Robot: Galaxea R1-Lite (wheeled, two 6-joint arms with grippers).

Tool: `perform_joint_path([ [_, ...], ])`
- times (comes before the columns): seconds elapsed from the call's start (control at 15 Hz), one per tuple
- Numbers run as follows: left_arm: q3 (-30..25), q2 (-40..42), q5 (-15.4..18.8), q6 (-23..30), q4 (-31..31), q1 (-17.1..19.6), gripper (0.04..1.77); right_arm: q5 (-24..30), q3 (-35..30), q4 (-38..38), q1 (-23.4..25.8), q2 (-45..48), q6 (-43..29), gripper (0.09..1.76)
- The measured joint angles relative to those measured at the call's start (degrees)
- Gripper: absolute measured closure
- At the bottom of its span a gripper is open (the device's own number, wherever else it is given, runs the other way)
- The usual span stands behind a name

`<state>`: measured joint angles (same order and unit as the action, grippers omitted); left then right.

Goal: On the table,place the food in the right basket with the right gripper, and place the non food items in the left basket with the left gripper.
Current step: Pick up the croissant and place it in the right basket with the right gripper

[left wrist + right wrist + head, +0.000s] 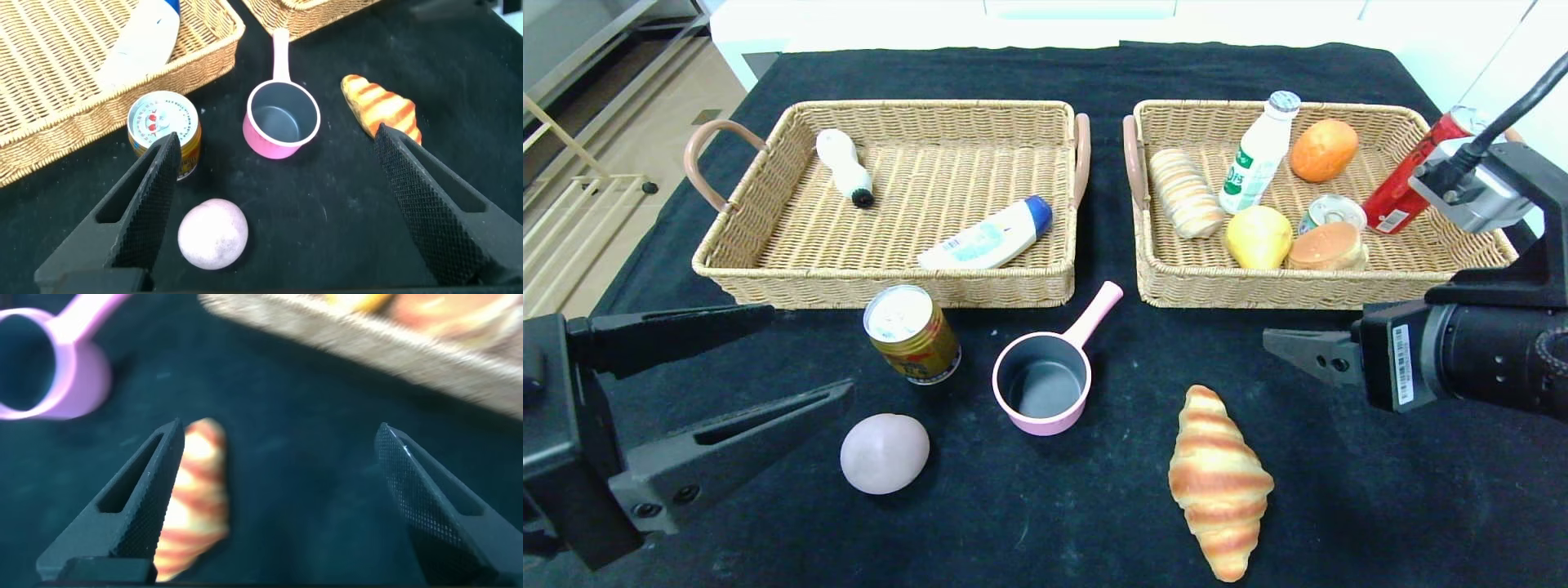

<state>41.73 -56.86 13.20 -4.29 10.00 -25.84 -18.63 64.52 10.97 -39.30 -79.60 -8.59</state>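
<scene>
Four items left on table [1339, 506] between near edge and baskets: can [912, 334], egg [885, 453], pot [1045, 384], croissant [1218, 482]. Left basket [768, 237] and right basket [1168, 282] partly filled.

Left wrist view: left gripper [278, 204] spread wide, empty, over egg [213, 233] and can [165, 131]. Risk: food taken by wrong arm.

Right wrist view: right gripper [274, 494] spread wide, empty, croissant [194, 498] at one finger, off-centre. Risk: closing now would grasp only air.

A: What lies loose on the black tabletop [1339, 506]?
B: A striped golden croissant [1218, 482], a pale pink egg [885, 453], an upright gold drink can [912, 335], a pink saucepan [1045, 384].
</scene>
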Motion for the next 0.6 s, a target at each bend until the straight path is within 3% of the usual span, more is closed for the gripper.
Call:
perform_joint_path([
  [0.27, -0.06, -0.02, 0.0, 0.0, -0.05, 0.0, 0.09, -0.09, 0.0, 4.18, -4.63, -1.88, -7.0, 0.15],
  [0.6, -0.22, -0.22, 0.02, 0.0, -0.2, -0.15, 0.09, -6.51, 0.85, 6.44, -8.68, -7.41, -14.41, 0.15],
])
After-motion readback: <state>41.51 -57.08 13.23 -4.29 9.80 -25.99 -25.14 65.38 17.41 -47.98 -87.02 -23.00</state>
